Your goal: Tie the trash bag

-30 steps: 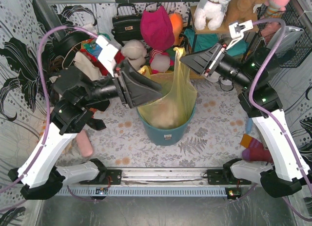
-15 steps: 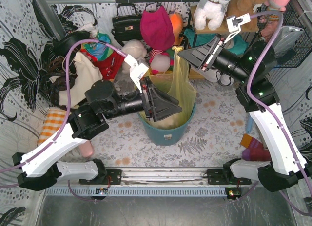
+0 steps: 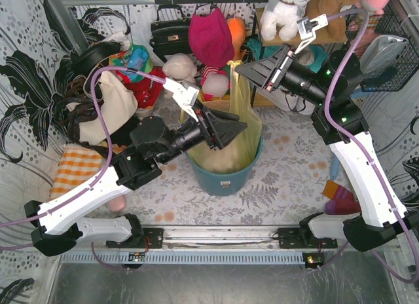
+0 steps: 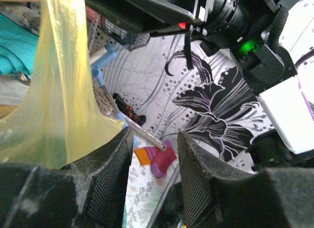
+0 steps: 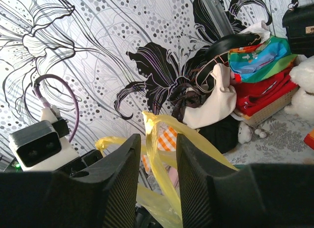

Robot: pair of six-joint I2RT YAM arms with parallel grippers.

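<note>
Right gripper (image 5: 156,139) jaws stood part-closed around a raised strip of the trash bag (image 3: 241,117); whether they pinched it, could not tell. Left gripper (image 4: 154,137) jaws open, empty, strip just outside one finger. Bag body sat below both, in the blue bin (image 3: 222,179). Step judged: gathering flaps. Next probably needs the left jaws on a second flap.

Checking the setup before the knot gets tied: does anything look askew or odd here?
Yes: the trash bag sits lopsided. One edge is stretched into a narrow strip up to the right gripper, while the rest sags inside the teal bin. Nothing looks spilled or torn.
</note>
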